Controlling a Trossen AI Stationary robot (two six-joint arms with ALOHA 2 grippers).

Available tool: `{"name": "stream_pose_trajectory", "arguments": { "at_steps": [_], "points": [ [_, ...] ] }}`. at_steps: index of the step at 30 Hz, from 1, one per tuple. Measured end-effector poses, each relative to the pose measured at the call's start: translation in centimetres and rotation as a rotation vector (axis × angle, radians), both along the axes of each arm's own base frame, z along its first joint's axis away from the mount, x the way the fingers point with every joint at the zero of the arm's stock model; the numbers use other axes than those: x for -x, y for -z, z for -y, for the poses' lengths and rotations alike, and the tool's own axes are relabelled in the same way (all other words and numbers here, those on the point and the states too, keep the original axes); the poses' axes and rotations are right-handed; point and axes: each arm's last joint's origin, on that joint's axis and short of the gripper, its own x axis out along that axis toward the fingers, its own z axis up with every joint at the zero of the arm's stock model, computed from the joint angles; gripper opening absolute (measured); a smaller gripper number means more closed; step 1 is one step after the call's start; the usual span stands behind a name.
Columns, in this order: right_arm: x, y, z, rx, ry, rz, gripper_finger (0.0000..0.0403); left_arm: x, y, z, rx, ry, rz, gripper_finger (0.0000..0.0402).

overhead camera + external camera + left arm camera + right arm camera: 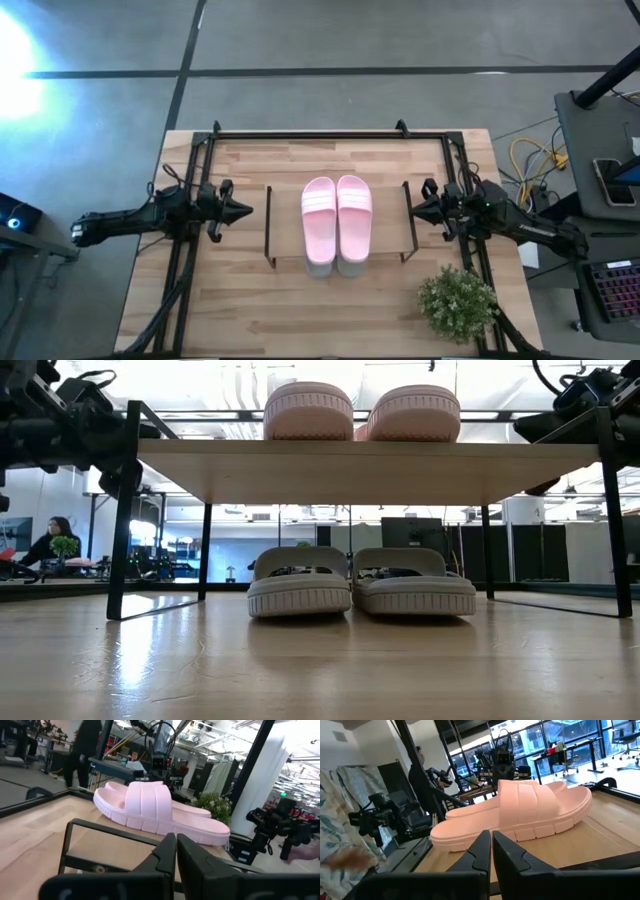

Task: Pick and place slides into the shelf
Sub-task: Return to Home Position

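The worktop (250,310) carries the shelf (285,225) midway between its side edges; pink slides (320,220) lie paired on the plank, grey-green slides (300,595) paired underneath, so nothing needs holding: my left jaws and right jaws hang empty, each pair pressed together, beside the shelf ends

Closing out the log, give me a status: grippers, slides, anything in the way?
Left gripper shut, empty, left of shelf; right gripper same, right side. Pink slides on top, grey slides underneath. Plant sits apart, nothing blocking.
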Motion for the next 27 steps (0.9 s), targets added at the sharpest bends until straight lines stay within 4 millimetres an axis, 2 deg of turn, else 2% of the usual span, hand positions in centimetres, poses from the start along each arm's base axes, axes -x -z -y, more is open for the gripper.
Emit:
{"name": "stream_pose_trajectory", "arguments": {
  "at_steps": [27],
  "points": [
    [0.0,-0.01,0.0,-0.003,0.0,0.0,0.0011,-0.12,0.16,-0.02,0.003,0.0,-0.018,0.0001]
  ]
}}
